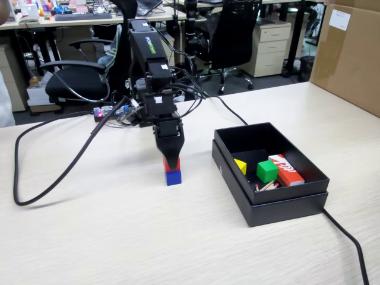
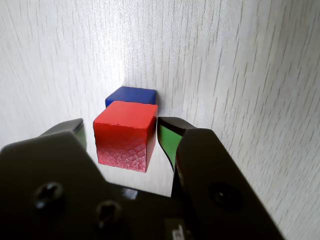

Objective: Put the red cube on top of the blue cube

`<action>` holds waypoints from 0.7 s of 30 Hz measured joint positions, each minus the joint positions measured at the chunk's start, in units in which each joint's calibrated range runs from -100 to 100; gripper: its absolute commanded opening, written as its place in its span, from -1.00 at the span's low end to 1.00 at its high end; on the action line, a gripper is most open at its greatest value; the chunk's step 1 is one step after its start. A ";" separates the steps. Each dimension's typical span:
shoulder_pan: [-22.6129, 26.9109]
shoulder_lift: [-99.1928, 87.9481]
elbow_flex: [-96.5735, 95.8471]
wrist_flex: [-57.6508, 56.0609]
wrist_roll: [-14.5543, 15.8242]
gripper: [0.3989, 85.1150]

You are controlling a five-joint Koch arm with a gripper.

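Observation:
The red cube (image 1: 167,164) rests on top of the blue cube (image 1: 173,177) on the pale wood table, left of the black box. My gripper (image 1: 172,161) points straight down over the stack, a finger on each side of the red cube. In the wrist view the red cube (image 2: 125,132) covers most of the blue cube (image 2: 131,95). My gripper (image 2: 121,131) is open. A strip of table shows between the left finger (image 2: 70,131) and the cube, and the green-padded right finger (image 2: 167,140) stands right beside the cube's other face.
A black open box (image 1: 270,196) stands to the right, holding a green cube (image 1: 266,171), a yellow piece (image 1: 240,166) and a red-orange box (image 1: 286,169). Black cables (image 1: 59,178) loop across the table's left side. A cardboard carton (image 1: 350,53) stands at the far right.

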 measured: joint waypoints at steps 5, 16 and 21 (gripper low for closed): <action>0.00 0.00 0.00 0.00 0.00 -0.02; -0.15 0.00 0.00 0.00 0.00 0.03; -0.20 -0.26 0.00 0.00 0.00 0.03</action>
